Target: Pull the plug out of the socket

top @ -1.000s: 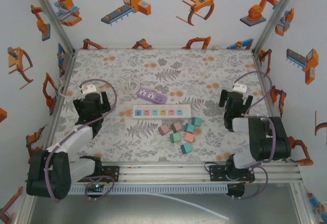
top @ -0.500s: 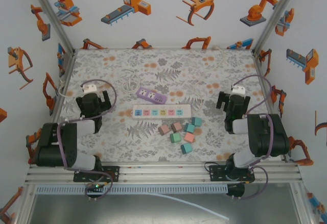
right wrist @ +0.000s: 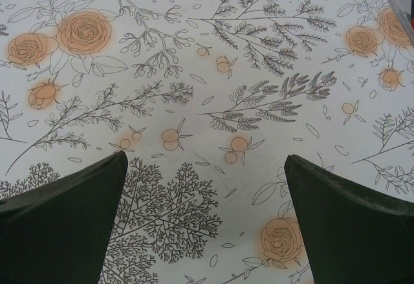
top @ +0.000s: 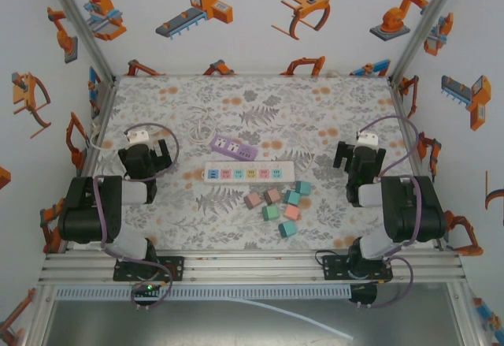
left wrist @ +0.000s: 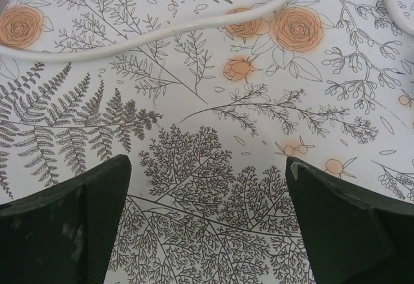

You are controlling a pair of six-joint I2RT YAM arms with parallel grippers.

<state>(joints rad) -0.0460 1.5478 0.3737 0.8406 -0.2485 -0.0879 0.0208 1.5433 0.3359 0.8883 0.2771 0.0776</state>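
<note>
Hovering, my left jaws and right jaws both spread wide, empty. White power strip (top: 248, 173) sits mid-frame on the counter (top: 331, 117); its plug's too small to spot. I'd pin the strip, pull straight up.

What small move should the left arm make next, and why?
Probably swing the left gripper right, toward the white power strip: it hangs open over floral tablecloth, apart from the strip, holding nothing. The plug itself is too small to make out.

A long white plastic power strip (top: 249, 173) lies flat mid-table, with small pastel blue and pink square sockets set in a row along its top.
</note>
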